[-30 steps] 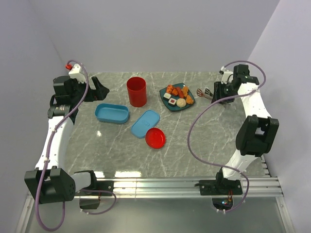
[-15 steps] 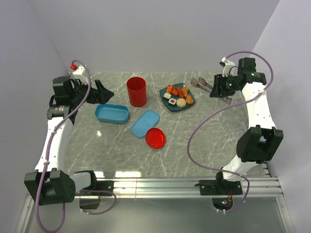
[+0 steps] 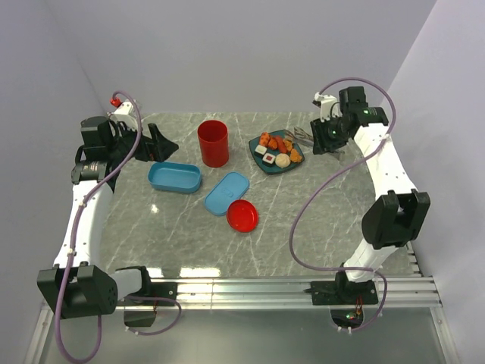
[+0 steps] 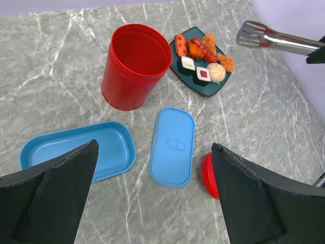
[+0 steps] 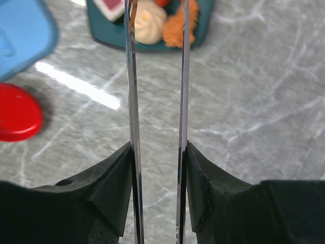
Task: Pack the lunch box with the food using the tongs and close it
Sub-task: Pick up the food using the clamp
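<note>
We're looking at a robot lab cell here, not a kitchen. Plain pale walls (image 3: 250,53) box the scene in across the top and down both sides of the overhead view. The tabletop (image 3: 318,220) wears a grey marble-look sheet. Along the bottom edge runs a bare aluminium rail (image 3: 250,290), with the left arm (image 3: 83,220) and right arm (image 3: 394,182) bolted to it. Purple cables (image 3: 292,216) loop loose off both arms. In the upper middle of the frame, the food (image 3: 277,144) is glossy toy pieces: this is a staged test bench.
</note>
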`<state>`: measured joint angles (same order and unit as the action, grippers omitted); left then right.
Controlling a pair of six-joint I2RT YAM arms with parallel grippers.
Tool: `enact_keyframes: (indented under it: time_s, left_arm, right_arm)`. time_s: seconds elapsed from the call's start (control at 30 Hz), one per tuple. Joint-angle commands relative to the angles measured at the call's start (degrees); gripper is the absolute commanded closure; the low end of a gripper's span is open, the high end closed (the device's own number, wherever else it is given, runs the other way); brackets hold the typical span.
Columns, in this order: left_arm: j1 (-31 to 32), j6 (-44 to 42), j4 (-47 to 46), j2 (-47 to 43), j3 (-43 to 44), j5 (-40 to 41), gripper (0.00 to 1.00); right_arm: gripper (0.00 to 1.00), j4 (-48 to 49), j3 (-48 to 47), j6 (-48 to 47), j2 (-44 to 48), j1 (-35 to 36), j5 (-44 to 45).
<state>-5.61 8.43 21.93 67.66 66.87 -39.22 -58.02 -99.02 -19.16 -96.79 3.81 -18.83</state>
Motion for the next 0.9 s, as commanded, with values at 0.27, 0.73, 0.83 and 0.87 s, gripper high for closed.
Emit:
enact_keyframes:
  time_s: [0.27, 0.73, 0.83, 0.87]
  left_arm:
    - [-0.11, -0.07, -1.28, -0.51, 0.89, -0.86, 0.01]
    - [-0.19, -0.78, -1.28, -1.39, -0.43, -0.59, 0.01]
    - [-0.11, -0.95, -1.28, -1.3, -0.51, -0.68, 0.0]
    - [-0.19, -1.04, -1.28, -1.13, -0.6, -0.68, 0.01]
  right_arm:
    - [0.51, -2.18, -2.14, 0.88, -4.28, -0.47, 7.93]
    - [0.48, -3.15, -1.44, 2.28, -7.0, -0.39, 7.41]
    - [0.46, -3.5, -1.88, 2.63, -7.71, -0.39, 7.14]
    - [0.46, -3.59, -2.05, 2.72, -7.88, -0.39, 7.14]
